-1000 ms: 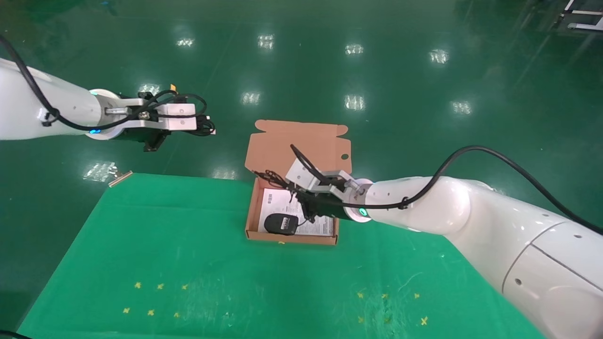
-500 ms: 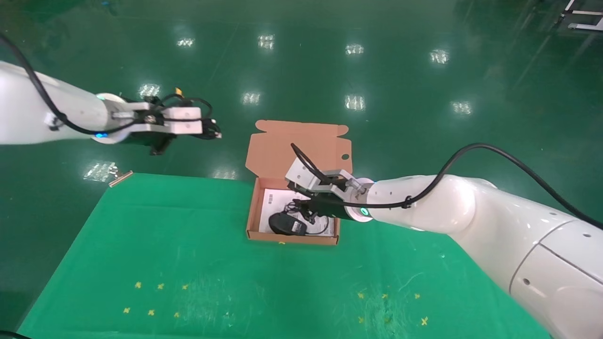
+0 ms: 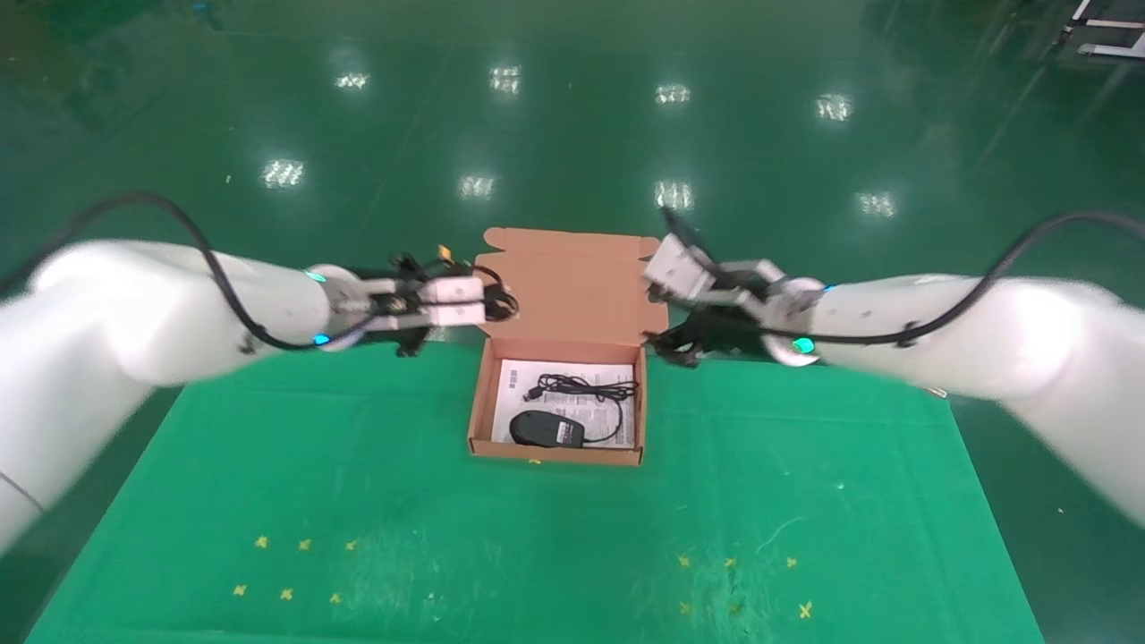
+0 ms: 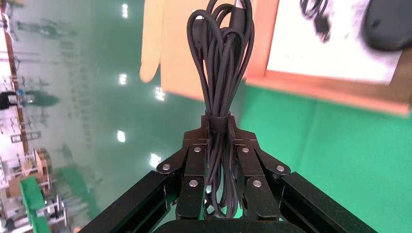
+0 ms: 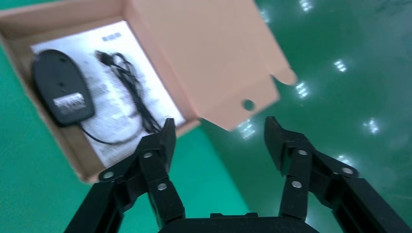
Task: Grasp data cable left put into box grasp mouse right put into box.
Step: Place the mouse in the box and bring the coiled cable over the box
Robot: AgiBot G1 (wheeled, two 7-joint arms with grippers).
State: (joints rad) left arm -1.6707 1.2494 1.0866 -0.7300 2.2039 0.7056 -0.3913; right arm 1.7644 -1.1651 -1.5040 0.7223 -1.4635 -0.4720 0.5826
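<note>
A robotics test hall or factory-style lab: a glossy green-painted floor (image 3: 581,116) stretches well beyond the work surface, mirroring rows of overhead lights (image 3: 671,192). A table draped in green cloth (image 3: 402,501) carries small yellow cross markers (image 3: 304,544), the sort used to fix object positions for repeated trials. In the left wrist view, shelving and equipment (image 4: 19,141) line the far edge of the hall, reflected in the polished floor. A metal frame (image 3: 1105,36) stands at the far right in the head view.
</note>
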